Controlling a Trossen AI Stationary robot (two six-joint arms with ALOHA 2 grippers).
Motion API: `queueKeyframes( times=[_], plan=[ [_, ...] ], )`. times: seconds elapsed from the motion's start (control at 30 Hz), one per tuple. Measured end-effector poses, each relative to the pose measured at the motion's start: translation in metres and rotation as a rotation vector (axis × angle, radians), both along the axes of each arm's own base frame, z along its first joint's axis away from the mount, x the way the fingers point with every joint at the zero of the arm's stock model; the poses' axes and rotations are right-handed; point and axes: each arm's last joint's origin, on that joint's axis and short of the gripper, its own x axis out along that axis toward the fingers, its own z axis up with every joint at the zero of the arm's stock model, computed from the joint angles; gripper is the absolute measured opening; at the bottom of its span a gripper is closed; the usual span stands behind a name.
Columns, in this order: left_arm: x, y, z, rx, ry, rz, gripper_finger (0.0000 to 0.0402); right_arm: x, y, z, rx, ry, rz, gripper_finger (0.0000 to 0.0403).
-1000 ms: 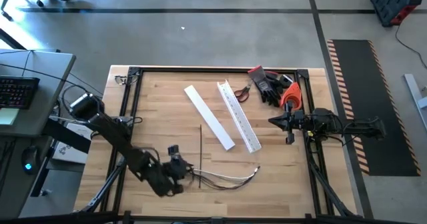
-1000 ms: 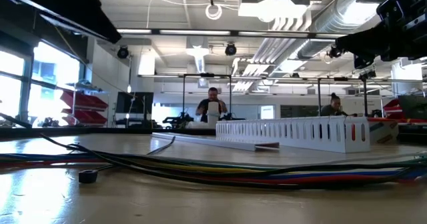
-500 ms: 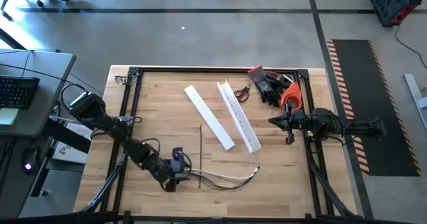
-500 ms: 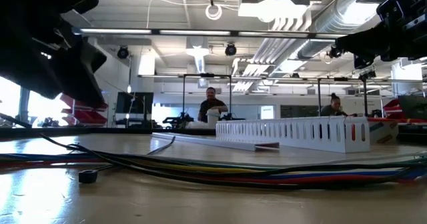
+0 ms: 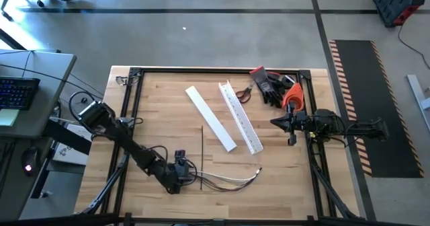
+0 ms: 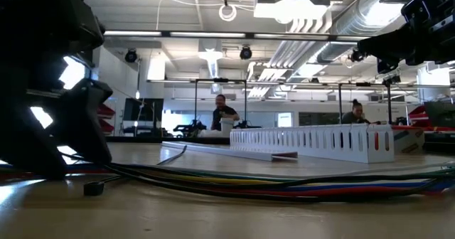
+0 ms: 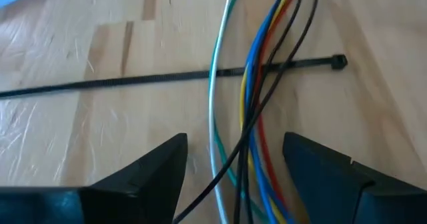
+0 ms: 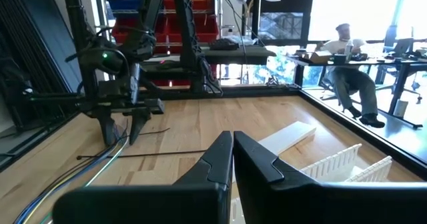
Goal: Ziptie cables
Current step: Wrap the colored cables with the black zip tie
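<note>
High view, left hand: lowered at the worktop's 7 o'clock, fingers spread astride the cables.
Cables: laid at 6 o'clock, crossing a black ziptie.
Right hand: parked at 3 o'clock, fingers pressed together.

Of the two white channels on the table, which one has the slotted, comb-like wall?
The slotted channel, which lies nearer the parked right gripper. Its wall shows teeth in the low view; the plain flat strip beside it is smooth.
</note>
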Motion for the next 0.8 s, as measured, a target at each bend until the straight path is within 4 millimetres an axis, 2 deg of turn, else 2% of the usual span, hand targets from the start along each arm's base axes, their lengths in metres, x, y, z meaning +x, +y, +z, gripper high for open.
queueKeyframes(
  times=[0.17, 0.5, 0.57, 0.7, 0.8],
  plan=[
    [-0.001, 0.002, -0.008, 0.011, 0.029, 0.049, 0.0200, 0.000, 0.000, 0.000, 0.000, 0.000, 0.000, 0.0000],
    [0.000, 0.002, -0.007, 0.067, 0.060, 0.040, 0.0037, 0.000, 0.000, 0.000, 0.000, 0.000, 0.000, 0.0000],
    [0.005, -0.002, -0.003, 0.092, 0.059, 0.013, 0.0011, 0.000, 0.000, 0.000, 0.000, 0.000, 0.000, 0.0000],
    [0.020, -0.013, 0.014, 0.152, 0.025, -0.002, 0.0009, 0.000, 0.000, 0.000, 0.000, 0.000, 0.000, 0.0000],
    [0.034, -0.021, 0.038, 0.207, -0.046, 0.020, 0.0003, 0.000, 0.000, 0.000, 0.000, 0.000, 0.000, 0.0000]
  ],
)
